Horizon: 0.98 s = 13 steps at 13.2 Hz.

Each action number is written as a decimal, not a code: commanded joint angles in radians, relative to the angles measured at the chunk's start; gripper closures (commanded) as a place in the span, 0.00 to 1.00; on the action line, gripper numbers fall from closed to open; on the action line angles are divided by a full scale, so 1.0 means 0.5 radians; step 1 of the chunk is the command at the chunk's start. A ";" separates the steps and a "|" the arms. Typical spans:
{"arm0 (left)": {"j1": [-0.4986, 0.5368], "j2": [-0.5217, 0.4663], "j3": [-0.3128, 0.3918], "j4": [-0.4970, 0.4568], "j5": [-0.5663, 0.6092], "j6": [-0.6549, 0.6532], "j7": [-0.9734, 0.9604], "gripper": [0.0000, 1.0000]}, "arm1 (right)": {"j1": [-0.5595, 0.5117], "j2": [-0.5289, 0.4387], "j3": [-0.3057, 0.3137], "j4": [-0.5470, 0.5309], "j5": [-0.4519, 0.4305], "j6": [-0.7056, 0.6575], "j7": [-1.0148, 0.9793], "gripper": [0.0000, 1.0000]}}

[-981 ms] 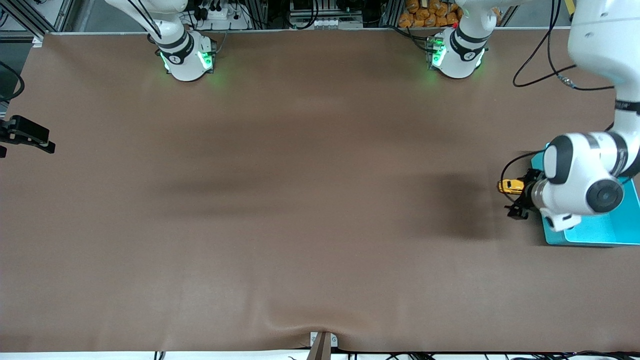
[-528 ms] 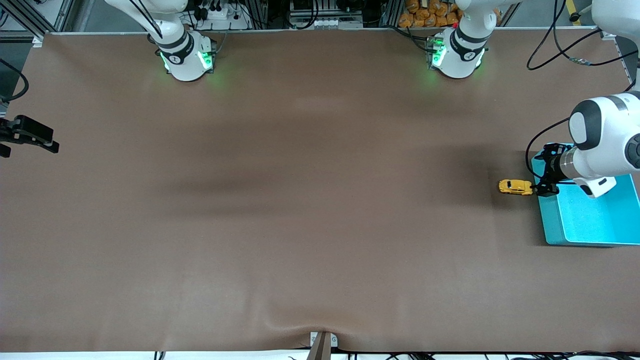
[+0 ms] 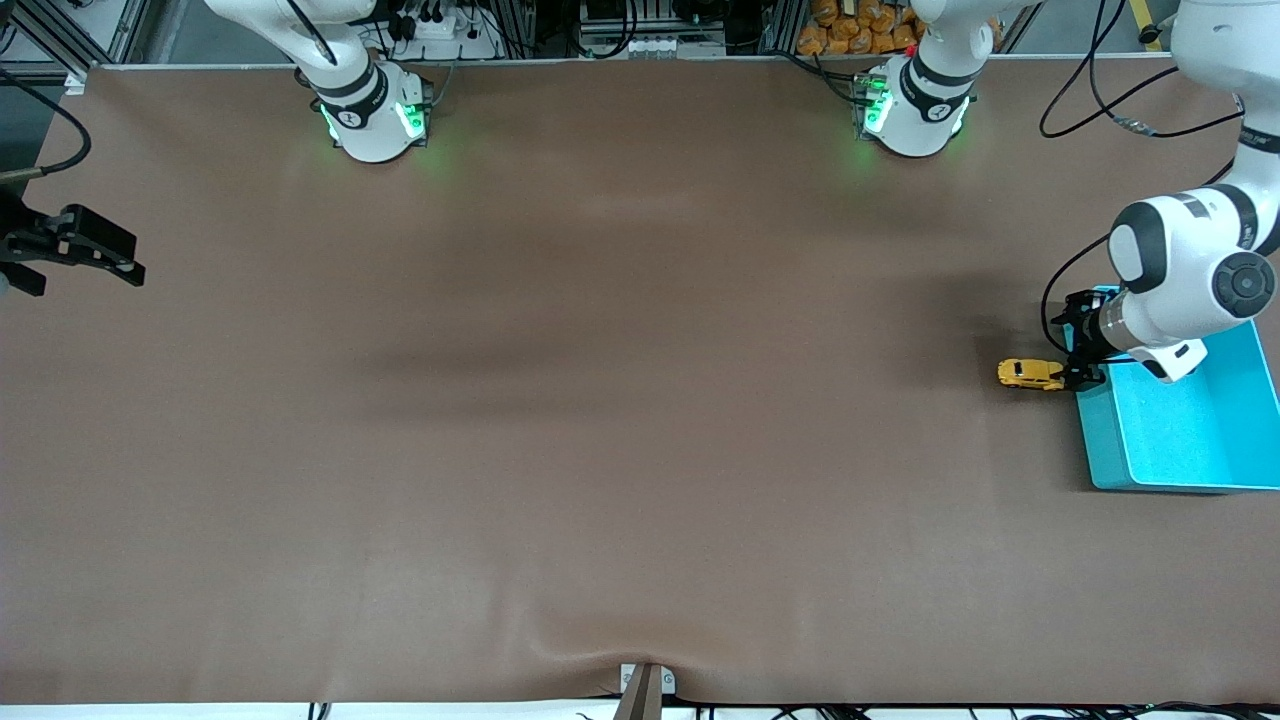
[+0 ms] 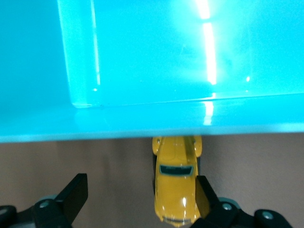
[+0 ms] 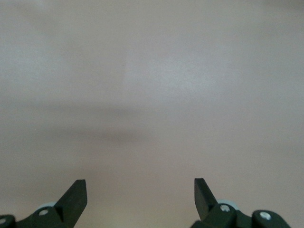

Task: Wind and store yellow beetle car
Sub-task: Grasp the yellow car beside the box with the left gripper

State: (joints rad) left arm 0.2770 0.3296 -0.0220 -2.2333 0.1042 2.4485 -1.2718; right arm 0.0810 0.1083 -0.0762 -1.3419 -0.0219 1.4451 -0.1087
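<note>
A teal bin [image 3: 1100, 440] sits at the right edge of the frame, its open interior bare and shiny. The brown surface [image 3: 600, 400] fills nearly the whole frame. Cables and orange packets [image 3: 860, 25] lie along the top edge.

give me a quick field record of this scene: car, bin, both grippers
car: yellow beetle car on the table, just outside the teal bin's wall
bin: teal bin at the left arm's end of the table, no car inside
left gripper: low beside the bin wall, jaws open, one finger by the car, not gripping
right gripper: waits at the right arm's end, jaws open, over bare table
</note>
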 commanded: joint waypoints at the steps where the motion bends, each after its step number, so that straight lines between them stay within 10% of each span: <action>1: 0.041 0.049 -0.017 -0.031 0.049 0.143 -0.030 0.00 | 0.114 -0.057 -0.130 -0.074 0.004 0.034 0.027 0.00; 6: 0.041 0.141 -0.017 -0.031 0.049 0.294 -0.030 0.00 | 0.108 -0.051 -0.142 -0.062 0.001 0.034 0.027 0.00; 7: 0.041 0.148 -0.017 -0.031 0.049 0.297 -0.033 0.18 | 0.111 -0.045 -0.142 -0.059 0.001 0.034 0.027 0.00; 8: 0.041 0.148 -0.017 -0.031 0.052 0.300 -0.034 0.90 | 0.111 -0.042 -0.142 -0.062 0.007 0.034 0.030 0.00; 13: 0.001 0.111 -0.039 -0.016 0.052 0.279 -0.058 1.00 | 0.099 -0.023 -0.142 -0.062 0.007 0.052 0.030 0.00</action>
State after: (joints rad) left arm 0.2845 0.4049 -0.0297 -2.2349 0.1042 2.5918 -1.2718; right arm 0.1190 0.1083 -0.1354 -1.3566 -0.0220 1.4604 -0.1087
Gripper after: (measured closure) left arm 0.498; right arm 0.000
